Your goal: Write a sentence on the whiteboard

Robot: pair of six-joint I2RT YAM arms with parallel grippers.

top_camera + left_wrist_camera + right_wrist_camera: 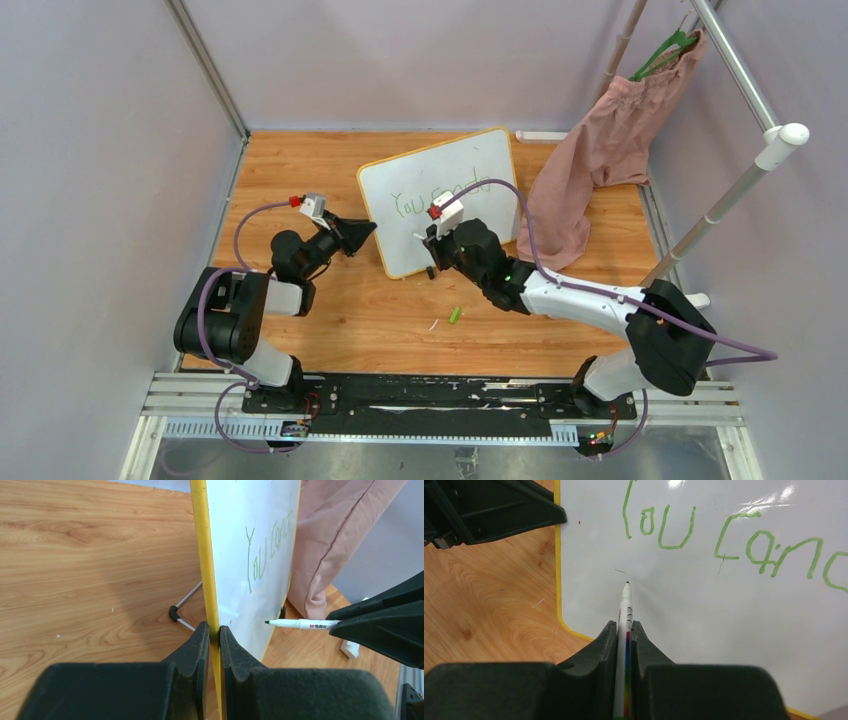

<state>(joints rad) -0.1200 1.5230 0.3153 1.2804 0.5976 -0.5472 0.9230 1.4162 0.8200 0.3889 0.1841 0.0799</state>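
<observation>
The whiteboard [420, 175] stands tilted on the wooden table, white with a yellow rim [202, 555]. Green writing on it, the sentence [724, 540], reads "You can" plus what looks like "do". My left gripper [214, 629] is shut on the board's left rim. My right gripper [624, 627] is shut on a white marker [625, 605]. The marker's dark tip sits at or just off the bare board, below "You". From the left wrist view the marker [300, 624] points at the board face. In the top view the right wrist hides part of the writing.
A green marker cap [455, 314] lies on the table in front of the board. A pink garment [590, 170] hangs from a green hanger on a white rack [740, 170] at the back right, reaching down beside the board. The board's wire foot [173, 613] stands behind it.
</observation>
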